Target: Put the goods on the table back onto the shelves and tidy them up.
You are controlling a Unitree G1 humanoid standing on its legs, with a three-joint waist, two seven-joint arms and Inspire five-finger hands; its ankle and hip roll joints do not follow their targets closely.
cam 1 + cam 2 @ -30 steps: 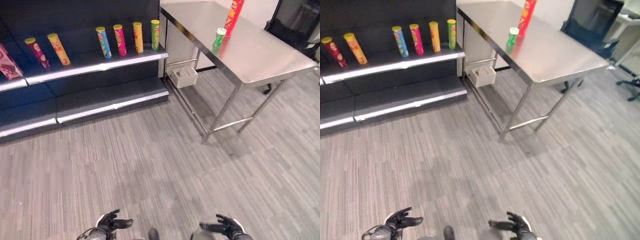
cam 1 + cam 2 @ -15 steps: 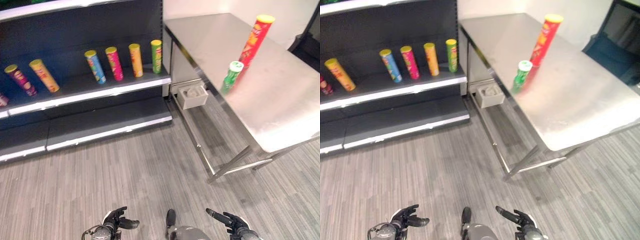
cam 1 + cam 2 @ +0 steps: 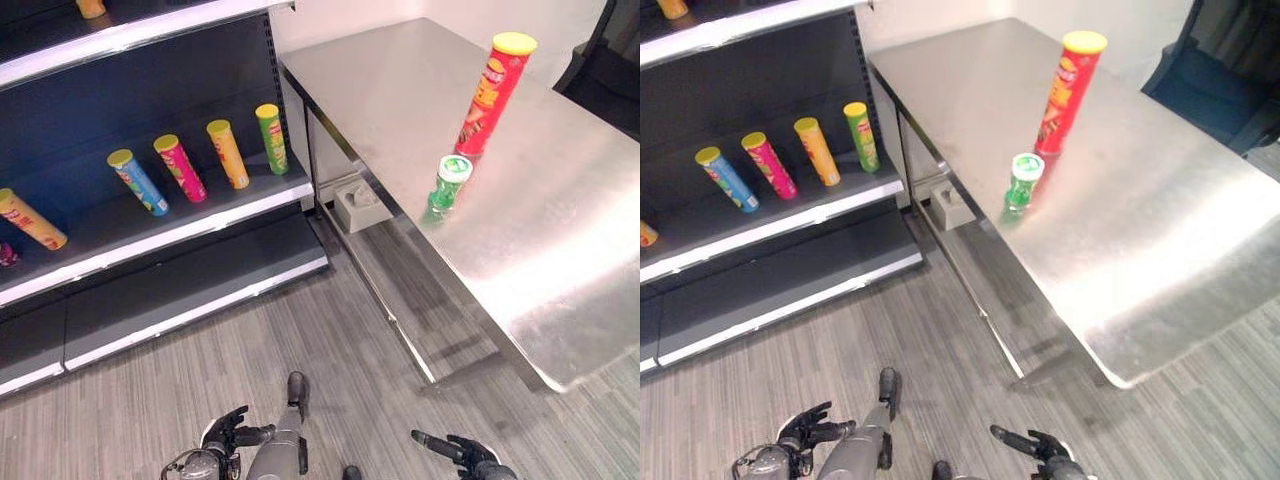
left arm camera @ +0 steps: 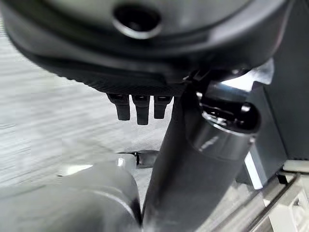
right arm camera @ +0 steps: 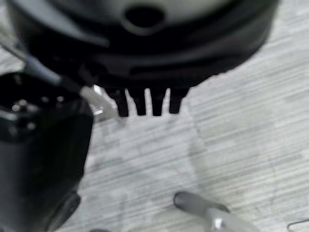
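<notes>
A tall red can with a yellow lid (image 3: 495,95) stands on the steel table (image 3: 560,240). Just in front of it, near the table's left edge, stands a short green can (image 3: 446,186). On the dark shelf (image 3: 150,242) to the left stand a blue can (image 3: 138,182), a pink can (image 3: 180,168), an orange can (image 3: 228,153) and a green can (image 3: 270,138), with a yellow can (image 3: 30,218) further left. My left hand (image 3: 228,432) and right hand (image 3: 455,450) hang low over the floor, both open and holding nothing, far from the cans.
A small white box (image 3: 360,205) sits on the floor under the table's left end. The lower shelf board (image 3: 190,290) is bare. A dark office chair (image 3: 1210,90) stands beyond the table at the right. Grey carpet lies between shelf and table.
The whole picture has shifted: the camera has come closer to the table, which now looms larger at the right. Both hands stay low and open.
</notes>
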